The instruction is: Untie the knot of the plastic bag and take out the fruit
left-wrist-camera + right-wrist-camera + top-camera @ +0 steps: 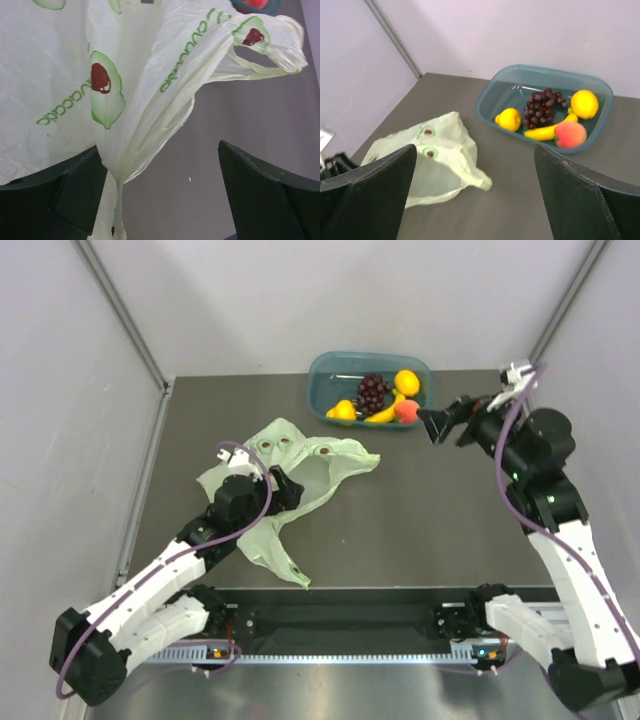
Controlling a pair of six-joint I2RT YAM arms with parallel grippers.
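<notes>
Your left gripper (157,148) stands wide, holding nothing. A gathered fold of the plastic bag (345,453) runs just inside one finger, touching or nearly so. It hovers over the middle of the bag, probably because that is where the film bunches enough to pinch. Your right gripper (475,150) is also spread wide and empty. It sits just beside the tub's right end and faces it, which fits a hand that drops things there.

All the fruit you can see is in the tub: the peach (570,134), the banana (545,132), the grape bunch (542,106) and two yellow round fruits (510,119) (585,103). The bag is slack and partly gathered up around your left gripper, near the tub on the side towards the arm bases. No bulge shows in it, so it looks empty.

You won't find a tied knot. One handle strip (250,74) hangs as an open loop, which suggests the untying is done.

The bag is thin, crinkled, translucent pale green film printed with avocado halves, and it will fold and cling rather than hold a shape. The fruits are smooth, glossy and rounded. The tub is rigid, shallow and round-cornered, and the table is matte dark grey.
</notes>
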